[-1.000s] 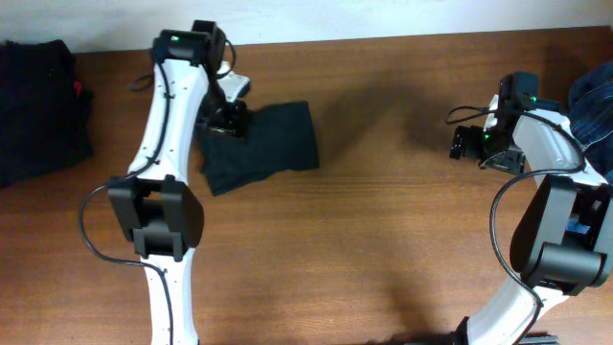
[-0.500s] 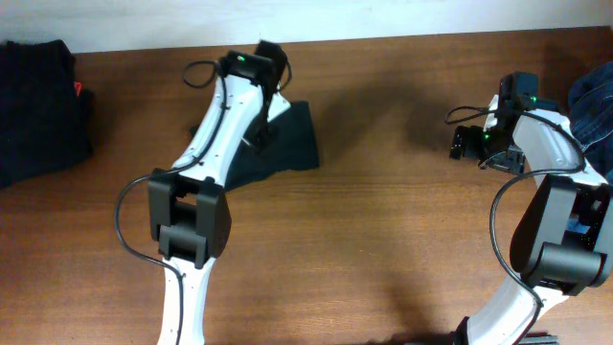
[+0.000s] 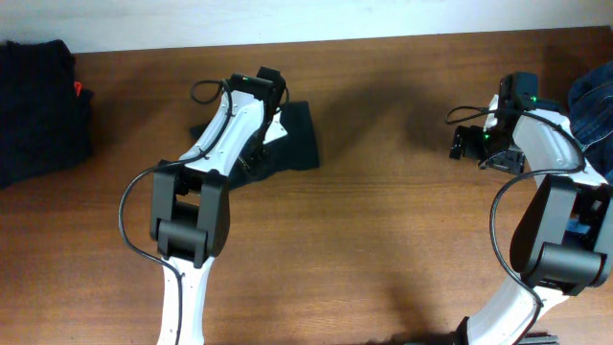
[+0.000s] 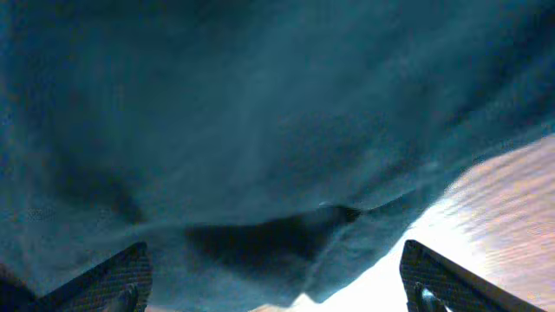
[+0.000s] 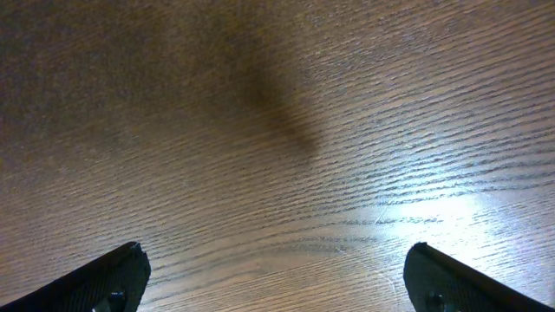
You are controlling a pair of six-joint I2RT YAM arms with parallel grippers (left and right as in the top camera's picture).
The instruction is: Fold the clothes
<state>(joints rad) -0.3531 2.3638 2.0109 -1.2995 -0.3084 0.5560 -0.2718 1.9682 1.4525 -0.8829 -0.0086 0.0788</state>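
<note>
A folded black T-shirt (image 3: 292, 139) lies on the wooden table at the back left of centre. My left gripper (image 3: 261, 144) hangs over its left part, mostly hidden by the arm. In the left wrist view the dark cloth (image 4: 260, 121) fills the picture, its folded edge just above the wide-apart fingertips (image 4: 126, 273); nothing is held. My left gripper (image 4: 273, 290) is open. My right gripper (image 3: 466, 144) hovers over bare wood at the right. It is open and empty in the right wrist view (image 5: 277, 286).
A pile of dark clothes (image 3: 38, 105) with a red tag lies at the far left edge. A blue garment (image 3: 596, 105) lies at the far right edge behind the right arm. The table's back edge (image 3: 383, 40) meets a white wall.
My left gripper has turned and come down lower over the shirt, with hardly any move sideways. The right arm has not moved.
</note>
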